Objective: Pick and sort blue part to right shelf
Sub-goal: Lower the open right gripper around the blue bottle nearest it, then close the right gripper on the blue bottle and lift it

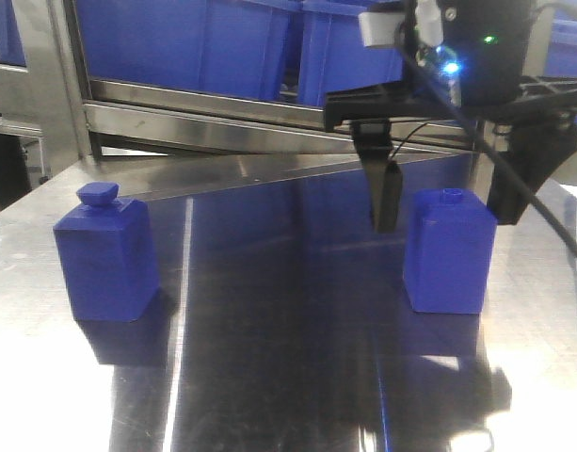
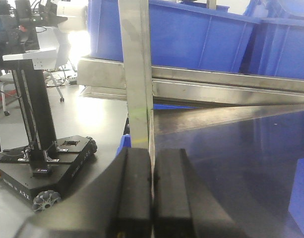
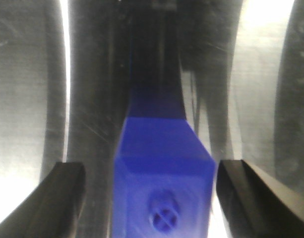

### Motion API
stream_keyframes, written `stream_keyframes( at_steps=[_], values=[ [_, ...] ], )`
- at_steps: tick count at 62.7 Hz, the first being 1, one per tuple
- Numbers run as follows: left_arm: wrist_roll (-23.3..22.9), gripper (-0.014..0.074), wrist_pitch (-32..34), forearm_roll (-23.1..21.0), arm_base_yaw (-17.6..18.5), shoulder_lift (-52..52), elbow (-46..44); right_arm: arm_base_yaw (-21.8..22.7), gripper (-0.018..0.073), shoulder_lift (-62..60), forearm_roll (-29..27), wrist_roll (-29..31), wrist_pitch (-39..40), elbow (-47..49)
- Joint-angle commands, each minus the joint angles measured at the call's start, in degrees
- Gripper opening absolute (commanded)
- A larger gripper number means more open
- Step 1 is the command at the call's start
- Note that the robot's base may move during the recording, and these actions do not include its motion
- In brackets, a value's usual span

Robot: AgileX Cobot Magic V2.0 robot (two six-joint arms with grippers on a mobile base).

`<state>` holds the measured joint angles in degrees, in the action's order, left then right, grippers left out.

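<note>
Well, I am working over a polished steel table [image 1: 269, 377] that is throwing back streaks of light and dark reflections of my own arms — the sheen is running in long bands toward the near edge. Behind it a steel shelf [image 1: 203, 122] is carrying blue bins [image 1: 194, 42], and through my left wrist view a steel upright post [image 2: 137, 74] is rising at the table's corner, with a pale floor [image 2: 92, 114] beyond and a black wheeled base [image 2: 47, 173] bearing a dark mast standing out there. The blue part [image 1: 448, 250] is sitting upright on the right side of the table, a plain squared block of saturated blue with a small round boss on its top; from my right wrist view that boss is showing a cross-shaped recess, though the picture is blurring there. My right gripper [image 1: 453, 212] is hanging over it with the fingers spread wide, one black fingertip [image 3: 65, 203] on each side of the block and a strip of bare steel showing in both gaps — I am not touching it. Well apart, on the table's left side, a second blue block [image 1: 104, 259] is standing upright with a wider cap on its neck. My left gripper [image 2: 152, 198] is pointing toward the post with its two black pads pressed flat together, holding nothing.
</note>
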<state>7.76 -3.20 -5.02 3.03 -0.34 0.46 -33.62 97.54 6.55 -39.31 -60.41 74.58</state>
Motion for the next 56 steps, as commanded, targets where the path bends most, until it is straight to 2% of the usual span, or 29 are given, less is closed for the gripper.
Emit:
stream_keyframes(
  at_steps=[1,9,43,56],
  values=[
    [-0.6,0.0122,5.0,-0.1,0.0,-1.1,1.3,0.7,0.0608,-2.2,-0.4,-0.1,2.7,0.1],
    [-0.6,0.0122,5.0,-0.1,0.0,-1.1,1.3,0.9,0.0608,-2.2,-0.7,-0.1,5.2,-1.5],
    [-0.6,0.0122,5.0,-0.1,0.0,-1.1,1.3,1.7,0.0600,-2.0,0.3,0.0,2.5,-1.6],
    [-0.6,0.0122,5.0,-0.1,0.0,-1.1,1.3,1.7,0.0467,-1.9,0.3,0.0,3.1,-1.6]
  ],
)
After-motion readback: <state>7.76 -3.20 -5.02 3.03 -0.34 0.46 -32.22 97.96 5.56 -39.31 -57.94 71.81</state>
